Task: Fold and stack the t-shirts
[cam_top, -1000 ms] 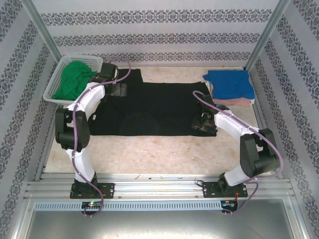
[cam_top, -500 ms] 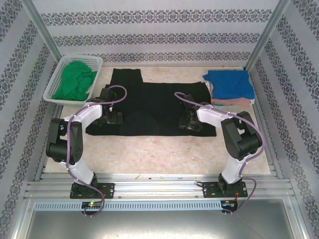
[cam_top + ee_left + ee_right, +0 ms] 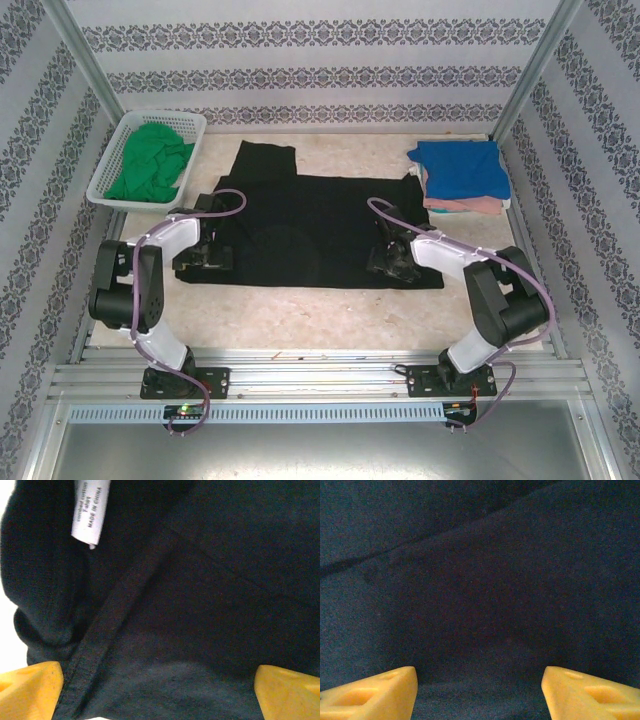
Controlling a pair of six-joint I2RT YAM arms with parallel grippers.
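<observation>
We see the left gripper [image 3: 205, 258] with its yellow fingers [image 3: 30, 690] spread wide and low over the black t-shirt [image 3: 300, 215], with nothing pinched between them. Just ahead of these fingers, in the wrist view, a stitched seam [image 3: 120, 615] crosses the cloth on a slant. Beyond the seam lies a white care label [image 3: 90, 512].

The right gripper [image 3: 388, 262] also stands with its fingers [image 3: 370, 695] parted, smooth dark cloth lying between them, and we see no hold on it. A shallow fold line [image 3: 370, 562] runs farther ahead.

The black t-shirt lies spread on the table [image 3: 330, 310], spanning from one gripper to the other and reaching away from both. Farther out and to the outer side of the left gripper stands a white basket [image 3: 100, 178] holding the green t-shirt [image 3: 150, 165]. Farther out from the right gripper, on its outer side, the blue t-shirt [image 3: 460, 165] rests folded on the pink t-shirt [image 3: 465, 205]
</observation>
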